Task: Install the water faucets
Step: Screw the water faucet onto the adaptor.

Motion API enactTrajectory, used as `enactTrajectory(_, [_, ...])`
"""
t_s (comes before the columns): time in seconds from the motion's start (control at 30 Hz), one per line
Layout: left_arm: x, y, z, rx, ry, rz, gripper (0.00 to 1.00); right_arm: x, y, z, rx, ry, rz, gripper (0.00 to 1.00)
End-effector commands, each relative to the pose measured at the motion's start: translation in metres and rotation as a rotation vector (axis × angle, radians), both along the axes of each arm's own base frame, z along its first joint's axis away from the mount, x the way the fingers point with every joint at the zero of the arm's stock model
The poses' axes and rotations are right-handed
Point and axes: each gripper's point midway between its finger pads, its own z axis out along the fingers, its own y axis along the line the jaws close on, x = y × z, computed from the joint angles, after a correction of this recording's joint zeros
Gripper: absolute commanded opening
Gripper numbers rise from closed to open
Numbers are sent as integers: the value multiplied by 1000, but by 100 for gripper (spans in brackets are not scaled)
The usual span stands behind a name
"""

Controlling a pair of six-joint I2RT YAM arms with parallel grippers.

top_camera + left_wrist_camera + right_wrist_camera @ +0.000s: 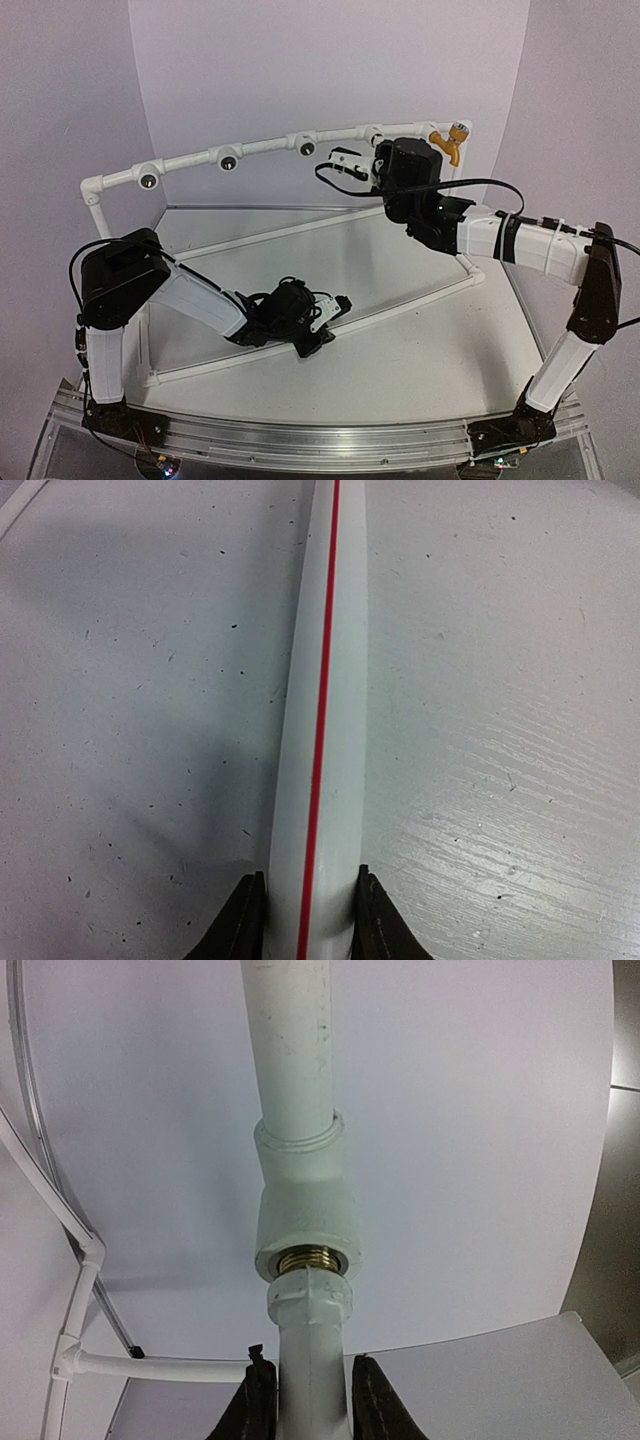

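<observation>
White pipe frame (190, 160) runs in an arc across the back of the table (400, 340), with round dark sockets (148, 181) facing forward along its top rail.

Left side: the left gripper (310, 920) sits low at the table surface. Its jaws are clamped on either side of a red-striped pipe (320, 730), a white length of the frame lying along the table.

Right of centre: the right gripper (312, 1400) is raised to the top rail, its jaws closed on the body of the white faucet (310, 1340). The faucet's upper end meets the mouth of a white fitting (305, 1220) on the rail. A band of brass thread (308, 1258) shows between the two. How deep the thread sits cannot be told.

Far right: the yellow-orange faucet (447, 140) is seated at the right end of the top rail, spout pointing down, just beside the right arm's wrist and clear of both grippers.
</observation>
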Motion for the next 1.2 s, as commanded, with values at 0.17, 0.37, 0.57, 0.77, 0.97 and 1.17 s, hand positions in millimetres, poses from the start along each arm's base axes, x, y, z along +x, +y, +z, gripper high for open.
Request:
enactTrajectory(0.17, [-63,53,-92,272,243,5,0,4,8,38,156,-79,75,0])
enactTrajectory(0.37, [-65,53,-94,280,239,-2,0,5,9,35,181,-64,80,0])
enactTrajectory(0.57, [-65,53,-95,283,235,2,0,6,7,31,215,-56,77,0])
enactTrajectory(0.77, [-65,53,-95,284,232,4,0,8,3,31,270,-56,64,0])
enactTrajectory(0.97, [-65,53,-95,285,228,5,0,10,1,33,328,-59,64,0])
enactTrajectory(1.17, [-66,54,-95,285,229,6,0,13,-3,38,395,-60,69,0])
